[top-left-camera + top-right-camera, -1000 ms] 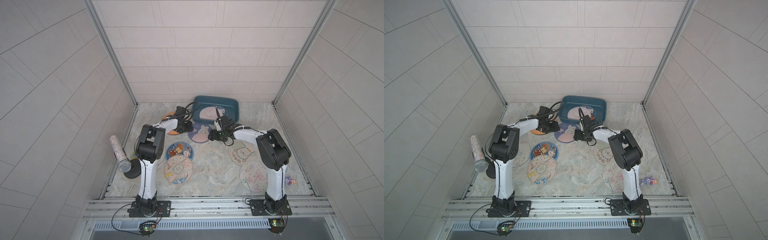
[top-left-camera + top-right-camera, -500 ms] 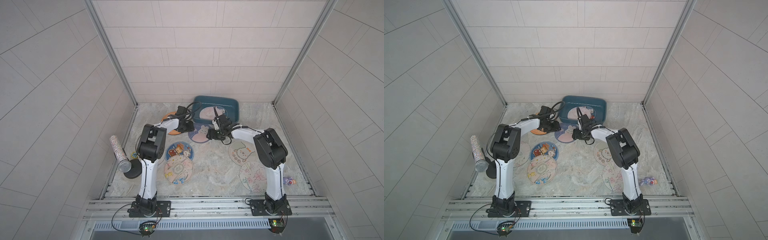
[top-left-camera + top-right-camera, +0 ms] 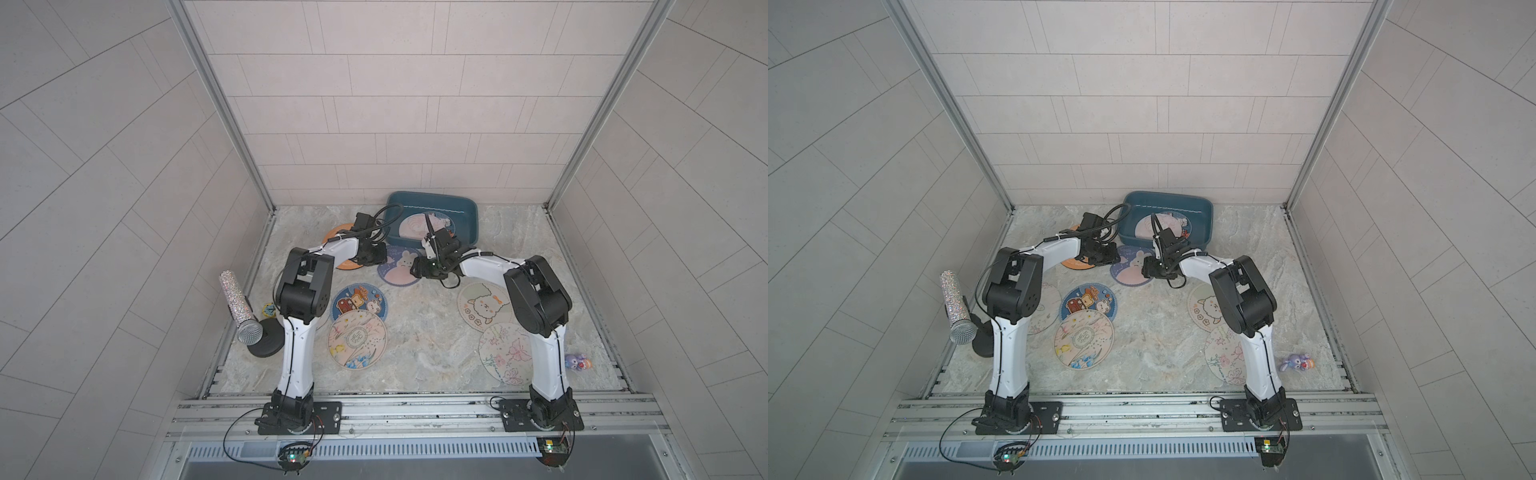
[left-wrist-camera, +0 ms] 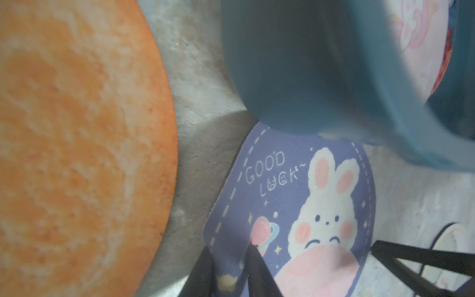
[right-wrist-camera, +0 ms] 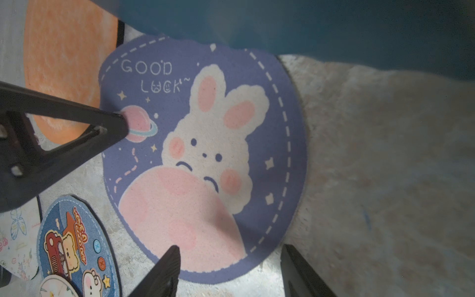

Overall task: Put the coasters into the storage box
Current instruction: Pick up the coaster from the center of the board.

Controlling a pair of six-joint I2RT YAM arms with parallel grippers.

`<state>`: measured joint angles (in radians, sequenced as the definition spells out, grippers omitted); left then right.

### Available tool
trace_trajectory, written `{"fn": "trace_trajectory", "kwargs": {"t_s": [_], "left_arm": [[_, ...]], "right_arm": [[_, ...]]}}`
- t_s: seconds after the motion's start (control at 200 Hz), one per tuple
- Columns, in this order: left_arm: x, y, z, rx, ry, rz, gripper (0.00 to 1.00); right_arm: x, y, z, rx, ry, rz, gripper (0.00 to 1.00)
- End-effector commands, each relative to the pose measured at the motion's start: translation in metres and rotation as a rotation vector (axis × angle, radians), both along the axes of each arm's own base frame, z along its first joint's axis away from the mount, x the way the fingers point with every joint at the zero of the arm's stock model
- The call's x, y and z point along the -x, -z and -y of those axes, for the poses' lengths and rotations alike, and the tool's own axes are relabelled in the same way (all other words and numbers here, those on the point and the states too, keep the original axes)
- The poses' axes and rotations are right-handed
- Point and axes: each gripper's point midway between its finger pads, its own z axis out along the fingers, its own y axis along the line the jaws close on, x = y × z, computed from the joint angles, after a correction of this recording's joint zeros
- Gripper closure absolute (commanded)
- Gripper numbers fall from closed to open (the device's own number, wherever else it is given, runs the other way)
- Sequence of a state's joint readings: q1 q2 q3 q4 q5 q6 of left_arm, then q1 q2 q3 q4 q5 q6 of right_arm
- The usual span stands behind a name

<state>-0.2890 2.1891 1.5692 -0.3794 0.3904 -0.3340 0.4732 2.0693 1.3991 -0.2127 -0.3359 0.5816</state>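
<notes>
So the round purple bunny-print coaster (image 3: 398,266) lies on the table between both arms, with its far edge right up against the near wall of the dark teal plastic storage box (image 3: 432,198). The left gripper (image 4: 230,257) looks pinched onto the rim nearest the round textured orange coaster (image 4: 77,128). The right gripper (image 5: 230,248) sits spread at the opposite rim, gripping nothing. Next is probably a lift over that wall. Versus a second ago, the left jaws have narrowed and the right gripper has crept closer.
</notes>
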Motion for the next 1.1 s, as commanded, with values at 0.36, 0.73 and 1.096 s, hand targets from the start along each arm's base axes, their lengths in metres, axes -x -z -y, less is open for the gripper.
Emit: {"fn": "trace_trajectory", "kwargs": {"t_s": [0.36,0.73,1.096], "left_arm": [[0.039,-0.022,0.0,0.004,0.024,-0.059,1.0],[0.036,-0.143,0.022,0.142,0.099,0.163,1.0],[-0.005,-0.229,0.056,0.275,0.149,0.364,1.0]], "right_arm": [[0.027,-0.002,0.019,-0.02,0.022,-0.057,0.32],[0.05,-0.023,0.035,-0.097,0.029,-0.05,0.26],[0.068,-0.03,0.053,-0.151,0.064,-0.036,0.26]]}}
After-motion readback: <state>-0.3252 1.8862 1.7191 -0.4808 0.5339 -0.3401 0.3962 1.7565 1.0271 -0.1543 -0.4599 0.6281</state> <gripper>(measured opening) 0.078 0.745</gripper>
